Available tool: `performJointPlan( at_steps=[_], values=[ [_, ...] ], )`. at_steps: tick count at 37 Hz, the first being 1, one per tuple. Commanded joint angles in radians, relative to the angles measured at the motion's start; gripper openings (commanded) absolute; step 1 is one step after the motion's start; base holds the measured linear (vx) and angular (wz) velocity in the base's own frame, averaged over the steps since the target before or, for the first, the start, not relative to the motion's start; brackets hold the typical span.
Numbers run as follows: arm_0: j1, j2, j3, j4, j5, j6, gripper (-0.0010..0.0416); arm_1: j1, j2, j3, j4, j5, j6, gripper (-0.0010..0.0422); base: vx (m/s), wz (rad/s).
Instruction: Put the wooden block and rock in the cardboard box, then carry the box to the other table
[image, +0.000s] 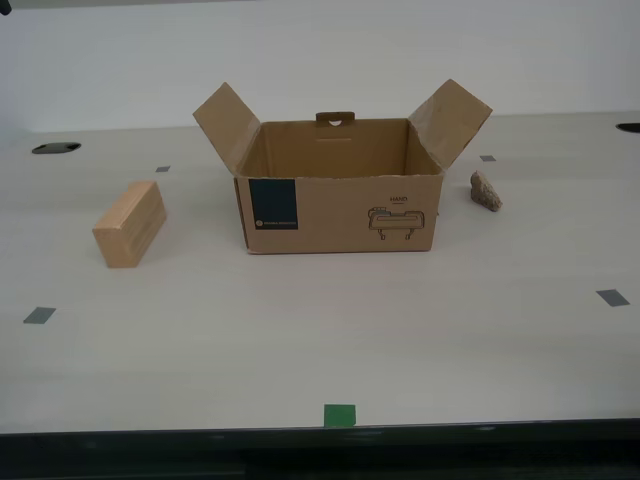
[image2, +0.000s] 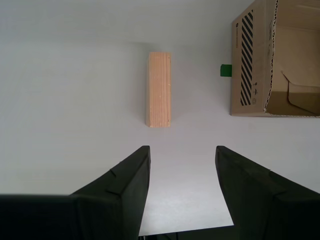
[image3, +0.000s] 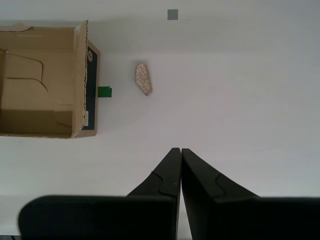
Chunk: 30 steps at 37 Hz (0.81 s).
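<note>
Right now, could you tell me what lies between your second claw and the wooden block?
Nothing: in the second wrist view, only bare tabletop separates my second claw, jaws open, from the wooden block.

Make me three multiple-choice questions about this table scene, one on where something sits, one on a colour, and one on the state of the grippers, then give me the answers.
1. In the exterior view, where does the rock lie relative to the cardboard box?
A. inside it
B. on the table at its right
C. on top of the wooden block

2. What colour is the label panel on the box front?
A. dark navy
B. red
C. yellow

3. How do the grippers stand?
A. both shut
B. my first gripper open, my second gripper shut
C. my first gripper shut, my second gripper open

Answers:
1 B, the rock rests on the bare table beside the box.
2 A, the panel is dark navy.
3 C, the first wrist view shows fingers pressed together, the second shows a wide gap facing the wooden block.
</note>
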<state>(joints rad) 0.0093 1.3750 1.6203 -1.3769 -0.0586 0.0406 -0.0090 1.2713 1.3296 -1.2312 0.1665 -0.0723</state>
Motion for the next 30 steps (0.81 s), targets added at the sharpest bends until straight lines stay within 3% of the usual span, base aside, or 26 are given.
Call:
performJointPlan(
  at_steps=[1,14,30],
  values=[
    [0.0,0.0,0.001,0.0,0.005,-0.001,0.0003,0.0,0.0,0.0,0.0,0.002,0.002,0.0207,0.0,0.0],
    [0.004,0.0,0.001,-0.023,0.005,-0.026,0.0003,0.0,0.0,0.0,-0.001,0.002,0.002,0.0285,0.0,0.0],
    [0.005,0.0,-0.045,0.008,0.008,-0.038,0.0003,0.0,0.0,-0.002,0.0,0.002,0.002,0.0295,0.0,0.0]
  ],
)
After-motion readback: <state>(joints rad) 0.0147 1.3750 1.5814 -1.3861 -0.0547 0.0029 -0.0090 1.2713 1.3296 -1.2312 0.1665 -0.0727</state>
